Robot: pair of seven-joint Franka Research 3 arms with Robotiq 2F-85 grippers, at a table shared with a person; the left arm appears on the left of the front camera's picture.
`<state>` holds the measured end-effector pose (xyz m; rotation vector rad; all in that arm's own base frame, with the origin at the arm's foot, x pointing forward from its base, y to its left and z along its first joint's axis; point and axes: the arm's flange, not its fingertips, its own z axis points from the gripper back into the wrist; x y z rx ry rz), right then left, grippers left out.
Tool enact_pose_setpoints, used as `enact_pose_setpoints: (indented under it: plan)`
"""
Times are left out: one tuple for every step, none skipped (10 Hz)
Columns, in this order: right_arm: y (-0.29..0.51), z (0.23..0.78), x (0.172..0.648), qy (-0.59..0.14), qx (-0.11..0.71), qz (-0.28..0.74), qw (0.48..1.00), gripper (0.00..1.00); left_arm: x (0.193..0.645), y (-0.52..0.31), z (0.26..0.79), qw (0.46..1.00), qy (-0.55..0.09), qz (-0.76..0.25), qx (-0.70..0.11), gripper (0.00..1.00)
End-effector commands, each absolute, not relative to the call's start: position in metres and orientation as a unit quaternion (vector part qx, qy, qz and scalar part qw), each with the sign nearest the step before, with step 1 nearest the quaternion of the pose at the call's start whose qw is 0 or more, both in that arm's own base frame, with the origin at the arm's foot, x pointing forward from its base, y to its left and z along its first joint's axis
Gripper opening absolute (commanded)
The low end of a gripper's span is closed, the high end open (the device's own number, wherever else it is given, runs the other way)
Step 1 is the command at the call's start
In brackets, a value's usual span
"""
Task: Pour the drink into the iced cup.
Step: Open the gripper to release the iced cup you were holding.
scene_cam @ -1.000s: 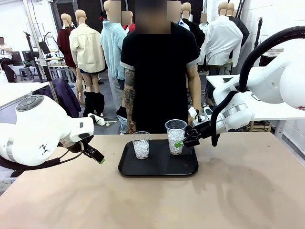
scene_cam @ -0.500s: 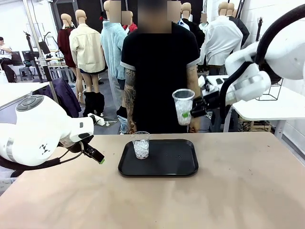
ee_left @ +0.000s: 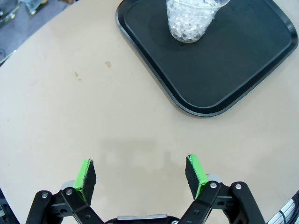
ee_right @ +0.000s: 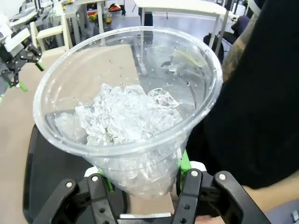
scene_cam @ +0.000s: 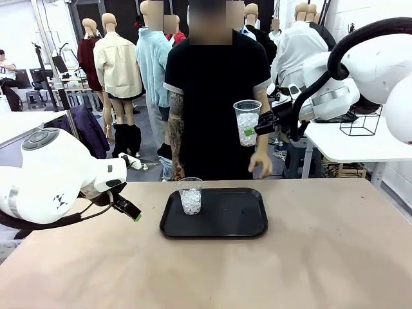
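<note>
My right gripper [scene_cam: 253,131] is shut on a clear plastic cup of ice [scene_cam: 247,122], held upright in the air above the tray's far right, close to the person's chest. The right wrist view looks down into this iced cup [ee_right: 126,116], with the green pads [ee_right: 183,163] against its lower wall. A second iced cup [scene_cam: 190,196] stands at the left of the black tray [scene_cam: 225,222]. To the left of the tray, my left gripper [scene_cam: 132,211] hangs open and holds nothing [ee_left: 142,175], with that cup [ee_left: 191,21] ahead of it. The drink is out of view.
A person in a black shirt stands at the far edge, one hand [scene_cam: 261,162] hanging just behind the tray. The tan tabletop [scene_cam: 309,257] lies bare around the tray [ee_left: 243,70]. A white side table [scene_cam: 360,145] stands at the right.
My right gripper has lifted the iced cup off the tray's right side and up in front of the person. The left arm has not moved.
</note>
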<state>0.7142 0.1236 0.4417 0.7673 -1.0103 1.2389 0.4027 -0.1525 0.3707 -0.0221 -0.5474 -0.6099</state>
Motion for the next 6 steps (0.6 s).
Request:
enact_pose_setpoints:
  plan:
    - [0.127,0.443,0.726,-0.435,0.36,0.525,0.636,0.58,0.403,-0.151,0.371,0.917,-0.267,-0.295,-0.011,1.0]
    - [0.126,0.439,0.729,-0.431,0.37,0.525,0.634,0.58,0.403,-0.151,0.371,0.917,-0.267,-0.295,-0.011,1.0]
    - [0.124,0.438,0.731,-0.431,0.368,0.52,0.638,0.58,0.403,-0.151,0.371,0.917,-0.267,-0.295,-0.011,1.0]
    - [0.125,0.434,0.72,-0.437,0.348,0.533,0.636,0.58,0.403,-0.151,0.371,0.917,-0.267,-0.295,-0.011,1.0]
    - [0.125,0.434,0.72,-0.437,0.348,0.533,0.636,0.58,0.403,-0.151,0.371,0.917,-0.267,-0.295,-0.011,1.0]
    - [0.125,0.434,0.72,-0.437,0.348,0.533,0.636,0.58,0.403,-0.151,0.371,0.917,-0.267,-0.295,-0.011,1.0]
